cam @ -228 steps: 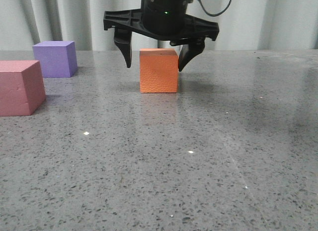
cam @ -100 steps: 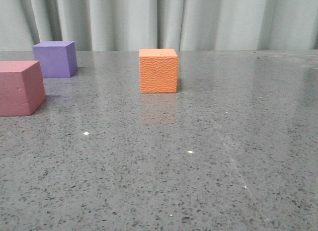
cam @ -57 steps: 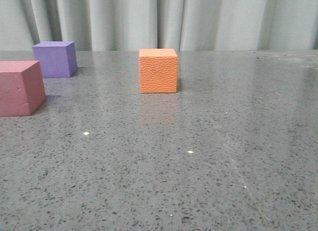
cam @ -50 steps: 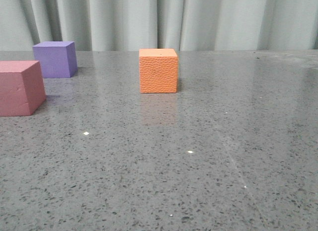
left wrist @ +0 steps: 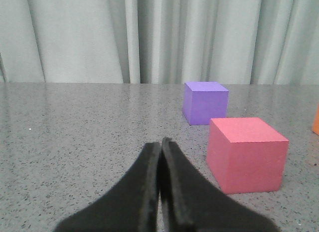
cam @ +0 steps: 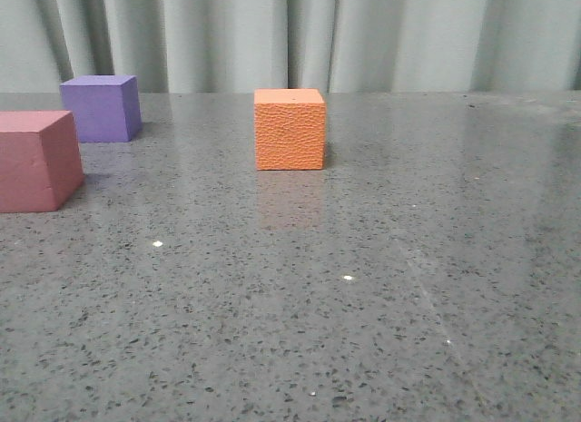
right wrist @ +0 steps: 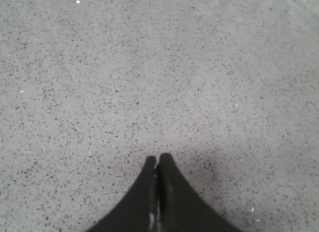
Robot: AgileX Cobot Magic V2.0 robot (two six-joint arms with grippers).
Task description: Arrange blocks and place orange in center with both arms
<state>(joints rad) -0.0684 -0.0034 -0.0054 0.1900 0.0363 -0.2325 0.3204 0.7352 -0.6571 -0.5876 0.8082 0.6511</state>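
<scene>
Orange cube: alone mid-table
Purple cube: far left
Pink-red cube: left, nearer
Left gripper: fingers pressed together, empty
Right gripper: fingers together, empty

The polished grey speckled table is evenly, softly lit, with faint reflections and small glints seen. The black gripper fingers are rendered blurred up close.

Pebbled orange cube and matt pink-red cube rest on glossy speckled stone table.
</scene>
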